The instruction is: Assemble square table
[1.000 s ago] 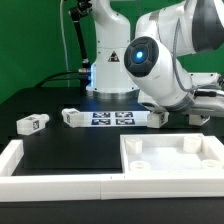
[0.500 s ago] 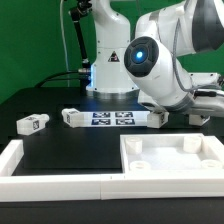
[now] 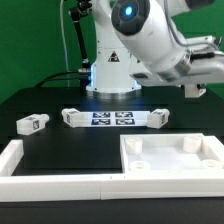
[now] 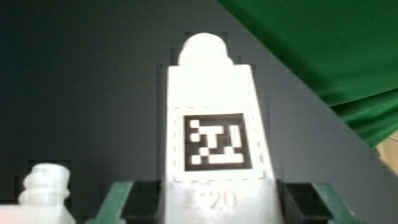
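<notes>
In the wrist view my gripper (image 4: 222, 203) is shut on a white block leg (image 4: 217, 110) with a black-and-white tag and a rounded tip; a green finger (image 4: 125, 203) shows on each side of it. In the exterior view the arm is raised at the upper right, with the gripper (image 3: 194, 91) above the table and the held leg not clearly visible. The white square tabletop (image 3: 196, 168) lies at the front right, rim up. Three more legs lie on the black table: one at the left (image 3: 33, 123), one by the marker board's left end (image 3: 72, 117), one by its right end (image 3: 157, 117).
The marker board (image 3: 112, 119) lies flat in the middle of the table. Long low white border strips (image 3: 50, 184) run along the front and the front left. The robot base (image 3: 112, 70) stands behind. A small white rounded piece (image 4: 45, 185) shows beside the gripper in the wrist view.
The arm has swung upward; its large joint no longer hangs over the marker board's right end. The leg there is now in full view.
</notes>
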### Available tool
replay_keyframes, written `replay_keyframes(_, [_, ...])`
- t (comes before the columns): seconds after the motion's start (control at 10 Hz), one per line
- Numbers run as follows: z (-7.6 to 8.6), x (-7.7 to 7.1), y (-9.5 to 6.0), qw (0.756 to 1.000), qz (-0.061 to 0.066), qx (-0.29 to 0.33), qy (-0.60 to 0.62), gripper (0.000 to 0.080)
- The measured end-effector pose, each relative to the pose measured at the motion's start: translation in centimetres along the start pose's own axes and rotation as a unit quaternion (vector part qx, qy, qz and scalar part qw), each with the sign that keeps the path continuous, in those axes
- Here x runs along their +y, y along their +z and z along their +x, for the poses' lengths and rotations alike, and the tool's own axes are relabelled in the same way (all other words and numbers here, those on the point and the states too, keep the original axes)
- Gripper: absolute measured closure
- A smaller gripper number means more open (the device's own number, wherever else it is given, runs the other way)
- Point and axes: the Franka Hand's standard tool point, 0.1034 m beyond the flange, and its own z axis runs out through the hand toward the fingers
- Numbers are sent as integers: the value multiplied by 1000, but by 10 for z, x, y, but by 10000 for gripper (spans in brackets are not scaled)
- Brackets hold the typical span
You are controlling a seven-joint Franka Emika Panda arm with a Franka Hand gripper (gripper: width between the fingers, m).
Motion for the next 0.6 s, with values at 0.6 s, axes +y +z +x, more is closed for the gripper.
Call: replay_keyframes(0.6, [14, -7, -68, 986, -17, 155, -52, 509])
